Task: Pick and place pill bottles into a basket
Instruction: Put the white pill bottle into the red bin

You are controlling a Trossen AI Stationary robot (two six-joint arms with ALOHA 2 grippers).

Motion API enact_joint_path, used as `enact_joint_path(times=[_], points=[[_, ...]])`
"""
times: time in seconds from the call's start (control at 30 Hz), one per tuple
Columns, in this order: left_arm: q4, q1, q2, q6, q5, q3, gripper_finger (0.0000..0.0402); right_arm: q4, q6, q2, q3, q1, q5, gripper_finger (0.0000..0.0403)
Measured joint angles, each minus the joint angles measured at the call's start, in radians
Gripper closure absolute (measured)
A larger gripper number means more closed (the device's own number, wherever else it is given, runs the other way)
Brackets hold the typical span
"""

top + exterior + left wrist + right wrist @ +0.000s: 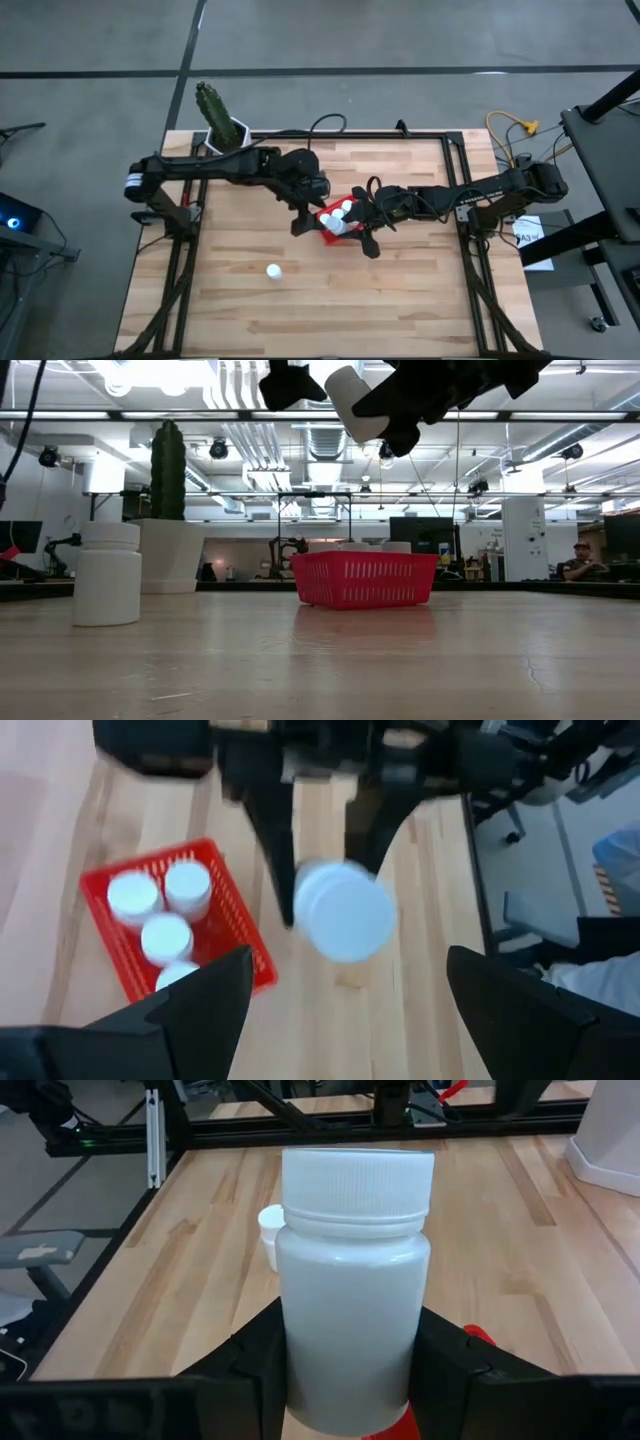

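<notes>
In the high view, the small red square mesh plastic basket [330, 226] at frame centre is seen already holding several white bottles, while one small white capped pill bottle [273, 270] is left standing alone at lower left of centre. In the left wrist view, four bottles are counted in the basket, and the left gripper [345, 1010] is spread wide and empty. In the right wrist view, another white bottle [352, 1270] is clamped upright between the fingers of the right gripper [350, 1355], so two are judged left to place.

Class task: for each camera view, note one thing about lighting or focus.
High view: even light, faint shadows. Low view: bright ceiling lamps glare; near table soft. Left wrist view: held bottle smeared. Right wrist view: that bottle crisp, the standing bottle behind soft.
</notes>
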Motion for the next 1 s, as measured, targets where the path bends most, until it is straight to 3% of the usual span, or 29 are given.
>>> enact_joint_path(times=[1.0], points=[[-0.018,-0.061,0.045,0.156,-0.212,0.027,0.0088,-0.009,0.008,0.000,-0.001,-0.014,0.000,0.0266]])
